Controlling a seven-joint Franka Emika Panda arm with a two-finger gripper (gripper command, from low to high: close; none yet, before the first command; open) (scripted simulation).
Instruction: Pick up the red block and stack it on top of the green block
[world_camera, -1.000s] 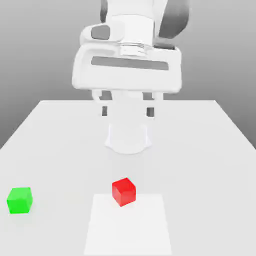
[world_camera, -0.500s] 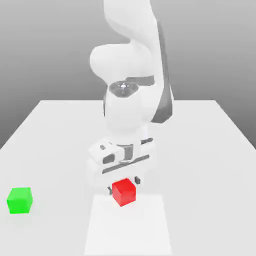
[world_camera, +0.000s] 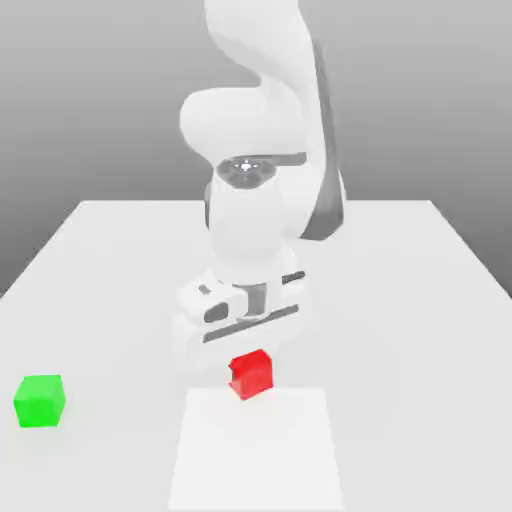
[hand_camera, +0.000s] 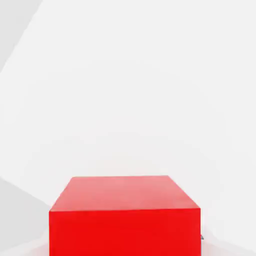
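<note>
1. The arm (world_camera: 262, 150) bends down over the white table (world_camera: 420, 300), with its hand low above the surface near the middle of the exterior view.
2. The gripper (world_camera: 245, 366) points down at the red block (world_camera: 251, 374), which sits directly under the hand and against its underside.
3. The gripper is closed on the red block: the block is tucked up between the jaws, and it looks slightly tilted rather than square to the table.
4. In the hand view the red block (hand_camera: 125, 215) looms close to the camera, its top face and one side face showing, with bare white table beyond it.
5. Whether the red block touches the table or hangs just clear of it cannot be told.
6. The red block lies just at the far edge of a paler square patch (world_camera: 256, 448) marked on the table, nearer the viewer in the exterior view.
7. The green block (world_camera: 40, 400) rests flat on the table, well apart from the gripper, toward the exterior view's left and a little nearer the viewer than the red block.
8. Nothing is on top of the green block.
</note>
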